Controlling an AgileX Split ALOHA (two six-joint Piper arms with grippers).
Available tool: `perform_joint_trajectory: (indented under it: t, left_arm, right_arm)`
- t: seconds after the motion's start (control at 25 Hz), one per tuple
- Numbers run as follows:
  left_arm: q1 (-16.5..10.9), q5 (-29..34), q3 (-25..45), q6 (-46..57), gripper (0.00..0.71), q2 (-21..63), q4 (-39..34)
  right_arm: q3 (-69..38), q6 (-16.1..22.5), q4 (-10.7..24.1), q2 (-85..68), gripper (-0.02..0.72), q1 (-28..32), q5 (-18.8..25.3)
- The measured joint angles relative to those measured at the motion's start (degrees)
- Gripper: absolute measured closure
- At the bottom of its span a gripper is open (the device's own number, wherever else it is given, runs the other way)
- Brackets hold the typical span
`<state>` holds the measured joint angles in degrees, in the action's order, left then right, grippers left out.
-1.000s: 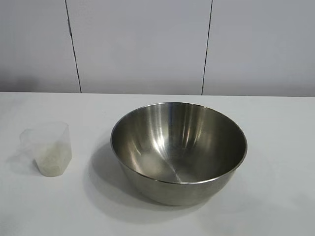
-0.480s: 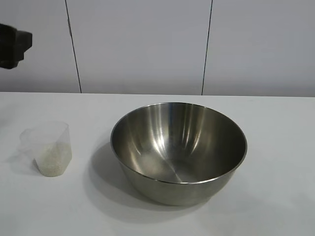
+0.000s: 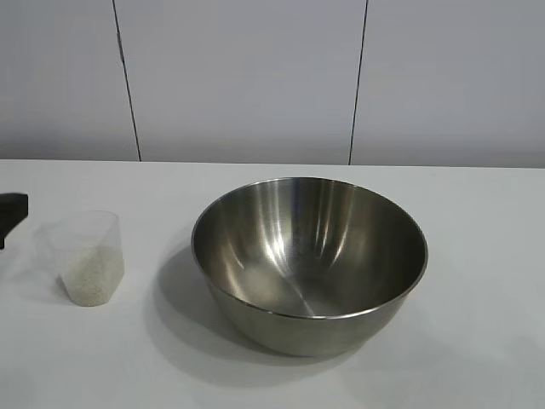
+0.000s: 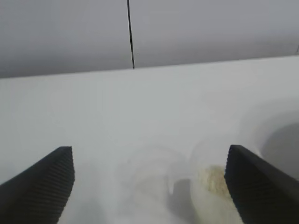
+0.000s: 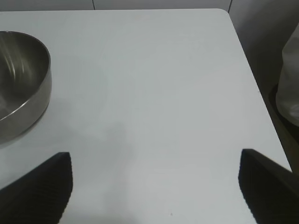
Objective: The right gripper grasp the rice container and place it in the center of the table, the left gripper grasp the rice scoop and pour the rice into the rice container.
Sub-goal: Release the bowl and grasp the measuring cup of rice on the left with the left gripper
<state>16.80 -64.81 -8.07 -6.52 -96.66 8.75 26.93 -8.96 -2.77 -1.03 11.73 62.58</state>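
Note:
The rice container (image 3: pixel 309 260), a large shiny steel bowl, stands in the middle of the white table (image 3: pixel 477 341). To its left stands the rice scoop (image 3: pixel 85 256), a clear plastic cup with rice (image 3: pixel 89 277) in its bottom. A black part of my left gripper (image 3: pixel 10 213) shows at the far left edge, close to the scoop's handle side. In the left wrist view my left gripper (image 4: pixel 149 154) is open and the blurred scoop (image 4: pixel 201 196) with rice (image 4: pixel 212 179) lies between and just ahead of its fingers. My right gripper (image 5: pixel 154 158) is open over bare table, right of the container (image 5: pixel 23 84).
A grey panelled wall (image 3: pixel 255 77) stands behind the table. In the right wrist view the table's side edge (image 5: pixel 252 79) runs close by, with a white bag-like thing (image 5: pixel 289 88) beyond it.
The left gripper has come into view at the left edge, high up half a second ago, and is now low beside the scoop. Bowl and scoop have stayed put.

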Motion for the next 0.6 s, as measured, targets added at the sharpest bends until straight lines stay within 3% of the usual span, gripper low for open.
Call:
perform_joint_trajectory:
  t: [0.6]
  left_arm:
    - [0.0,-0.96,-1.78,-2.63,0.082,-13.46,-0.1]
  right_arm:
    - [0.0,0.0,0.0,0.0,0.042,0.0,0.0]
